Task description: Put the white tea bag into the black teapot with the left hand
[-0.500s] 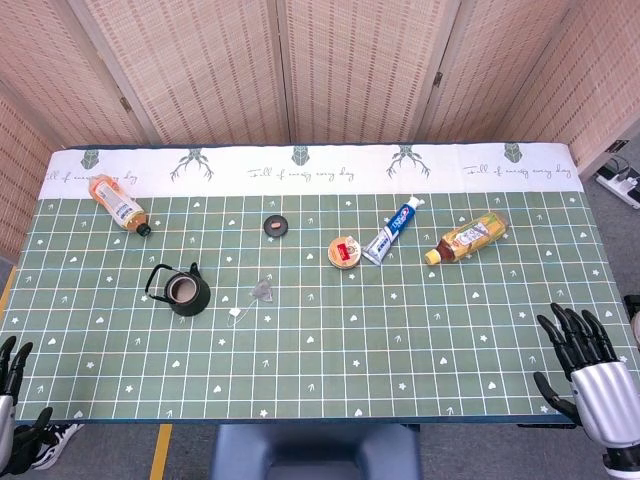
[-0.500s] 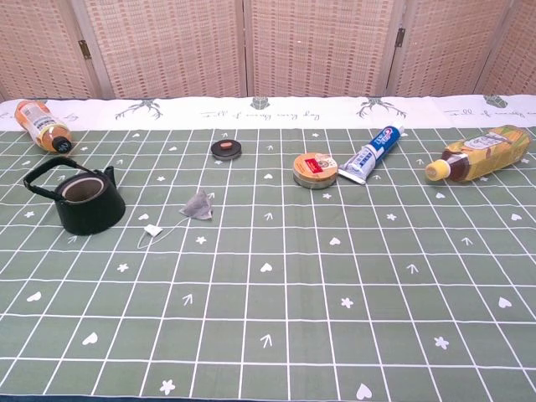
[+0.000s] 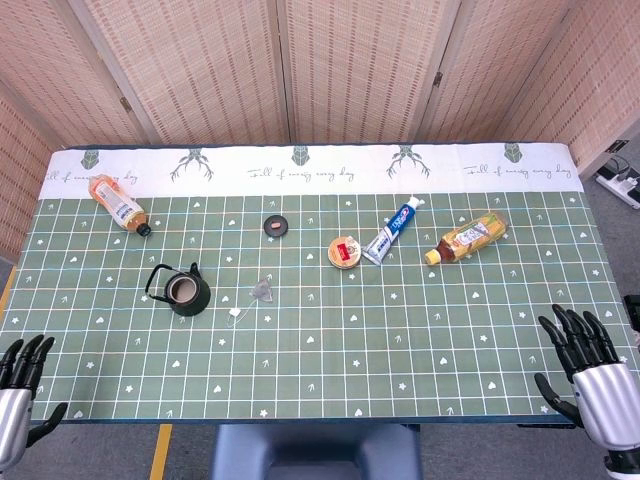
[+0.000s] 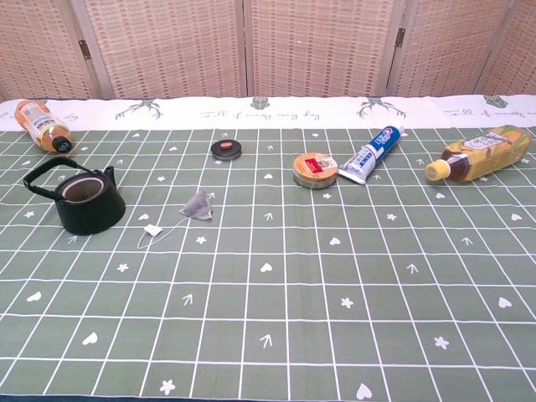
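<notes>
The black teapot (image 3: 182, 291) (image 4: 86, 201) stands open-topped at the table's left, handle tipped toward the left. The pale pyramid tea bag (image 3: 263, 290) (image 4: 199, 205) lies just right of it, its string ending in a small white tag (image 3: 235, 313) (image 4: 152, 231). My left hand (image 3: 18, 390) shows only in the head view, at the near-left table corner, fingers spread, holding nothing. My right hand (image 3: 592, 370) sits at the near-right corner, fingers apart and empty. Both are far from the tea bag.
A round black lid (image 3: 276, 226) lies behind the tea bag. An orange-topped tin (image 3: 346, 251), a toothpaste tube (image 3: 393, 230) and a yellow bottle (image 3: 467, 237) lie to the right. An orange bottle (image 3: 118, 204) lies at the far left.
My left hand has moved slightly inward at the near-left corner, showing more of itself. The right hand and the objects have barely shifted.
</notes>
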Robot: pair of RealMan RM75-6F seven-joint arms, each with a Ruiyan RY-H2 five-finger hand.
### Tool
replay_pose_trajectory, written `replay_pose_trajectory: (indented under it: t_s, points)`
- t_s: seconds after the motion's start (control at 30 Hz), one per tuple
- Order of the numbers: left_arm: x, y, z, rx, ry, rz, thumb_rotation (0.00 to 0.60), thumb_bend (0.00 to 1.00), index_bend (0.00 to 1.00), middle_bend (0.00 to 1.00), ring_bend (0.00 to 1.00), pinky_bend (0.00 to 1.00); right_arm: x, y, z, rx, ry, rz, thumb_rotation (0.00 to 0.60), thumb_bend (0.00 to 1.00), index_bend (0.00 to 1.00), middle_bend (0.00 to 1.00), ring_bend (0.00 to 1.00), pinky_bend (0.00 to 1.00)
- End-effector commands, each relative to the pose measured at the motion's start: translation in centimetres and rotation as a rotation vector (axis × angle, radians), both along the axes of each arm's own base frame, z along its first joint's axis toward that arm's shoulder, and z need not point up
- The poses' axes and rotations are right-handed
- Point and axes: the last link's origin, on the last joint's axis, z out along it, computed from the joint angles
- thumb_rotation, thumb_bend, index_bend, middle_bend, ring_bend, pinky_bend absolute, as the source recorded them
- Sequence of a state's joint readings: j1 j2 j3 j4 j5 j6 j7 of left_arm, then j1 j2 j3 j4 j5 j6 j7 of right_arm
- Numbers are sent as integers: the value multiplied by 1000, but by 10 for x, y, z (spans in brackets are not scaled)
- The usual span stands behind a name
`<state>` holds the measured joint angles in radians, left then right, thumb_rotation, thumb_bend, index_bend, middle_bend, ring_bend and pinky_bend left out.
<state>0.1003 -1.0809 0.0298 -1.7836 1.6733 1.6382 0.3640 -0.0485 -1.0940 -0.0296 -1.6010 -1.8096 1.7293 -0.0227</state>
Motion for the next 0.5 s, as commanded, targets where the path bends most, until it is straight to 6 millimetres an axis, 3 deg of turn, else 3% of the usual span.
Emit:
replay_pose_trajectory:
  t_s: [0.03, 0.07, 0.13, 0.2, 0.3, 0.5]
  points:
    - [39, 25, -7, -93, 79, -120, 600, 267, 127, 781, 705, 772, 1, -1, 0, 0, -3, 9, 600, 365, 0, 0, 0, 0]
    - [46, 32, -10, -111, 58, -145, 600, 267, 176, 881, 806, 845, 1, -1, 0, 2, -4, 11, 600, 365, 0, 0, 0, 0]
    - [59, 44, -18, -179, -38, -169, 600, 267, 258, 984, 942, 949, 1, -2, 0, 11, -3, 15, 600, 365, 0, 0, 0, 0]
    - [70, 56, -27, -271, -167, -149, 600, 268, 335, 1000, 1000, 1000, 0, -4, 0, 21, -3, 15, 600, 365, 0, 0, 0, 0]
    - [81, 71, -39, -376, -322, -108, 600, 269, 409, 1000, 1000, 1000, 0, -5, 3, 20, -14, 19, 600, 365, 0, 0, 0, 0]
    - [95, 97, -69, -464, -409, -77, 600, 298, 413, 1000, 1000, 1000, -2, -5, 8, 19, -35, 26, 600, 365, 0, 0, 0, 0]
